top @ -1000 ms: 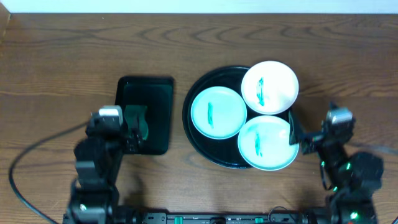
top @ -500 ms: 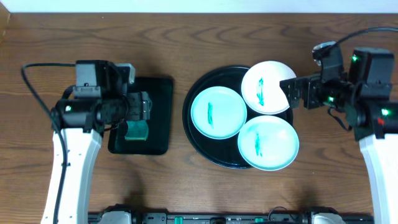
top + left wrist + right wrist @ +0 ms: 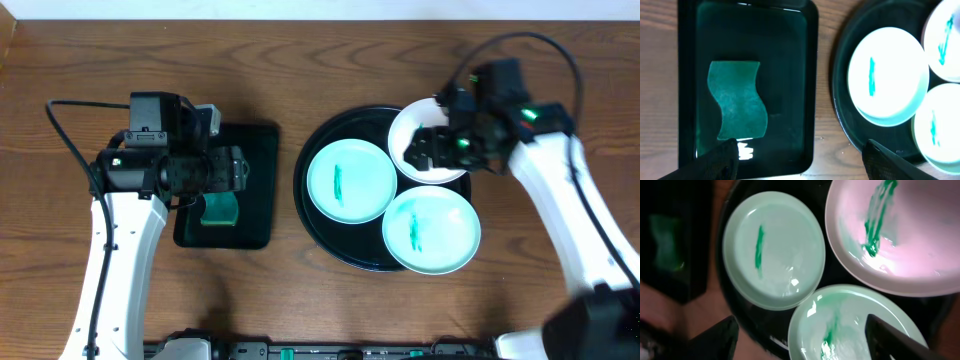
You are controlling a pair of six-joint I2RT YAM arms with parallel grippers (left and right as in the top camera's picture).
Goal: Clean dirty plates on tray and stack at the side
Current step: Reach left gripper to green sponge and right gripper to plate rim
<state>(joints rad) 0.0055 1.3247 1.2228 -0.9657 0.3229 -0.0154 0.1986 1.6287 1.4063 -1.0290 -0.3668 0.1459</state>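
Three plates lie in the round black tray (image 3: 312,215), each with a green streak: a mint-green one (image 3: 347,180) at left, a mint-green one (image 3: 431,230) at the front, and a white one (image 3: 412,120) at the back right. My right gripper (image 3: 420,152) hangs open above the white plate's front edge. In the right wrist view its jaws (image 3: 805,340) stand wide over the front plate (image 3: 855,325), beside the left plate (image 3: 774,250) and the white plate (image 3: 910,235). My left gripper (image 3: 232,172) is open above the green sponge (image 3: 738,100), holding nothing.
The sponge lies in a small rectangular black tray (image 3: 255,140) left of the round tray (image 3: 845,125). Bare brown wood tabletop (image 3: 560,290) surrounds both trays. A black cable (image 3: 60,130) loops behind the left arm.
The right arm has swung left from the table's right side to hover over the white plate, and its jaws have narrowed slightly. The left arm moved forward over the sponge tray earlier and now holds still.
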